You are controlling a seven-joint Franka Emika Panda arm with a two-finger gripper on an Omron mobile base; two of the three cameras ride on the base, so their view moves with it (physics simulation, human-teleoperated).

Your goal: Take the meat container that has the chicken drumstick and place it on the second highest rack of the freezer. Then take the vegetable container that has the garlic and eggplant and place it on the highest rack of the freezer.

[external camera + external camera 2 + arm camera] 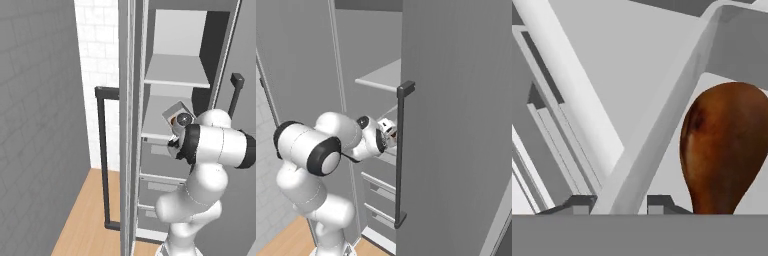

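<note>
The freezer [131, 150] stands open in front of me. The light-grey meat container [176, 111] sits tilted at the second highest rack [156, 122], below the highest rack [177, 70]. My gripper [621, 204] has one fingertip on each side of the container's wall [662, 125], close against it, with no clear gap to see. The glossy orange-brown chicken drumstick [727, 145] lies inside, just right of that wall. From the right, the gripper [390, 131] reaches in under the highest rack [383, 77]. The vegetable container, garlic and eggplant are out of view.
The open door with its long dark bar handle [103, 155] stands to the left. Another dark vertical handle [400, 155] on the grey panel at the right is close to my hand. Drawers [160, 165] fill the cabinet below the racks. A wooden floor [85, 220] lies below.
</note>
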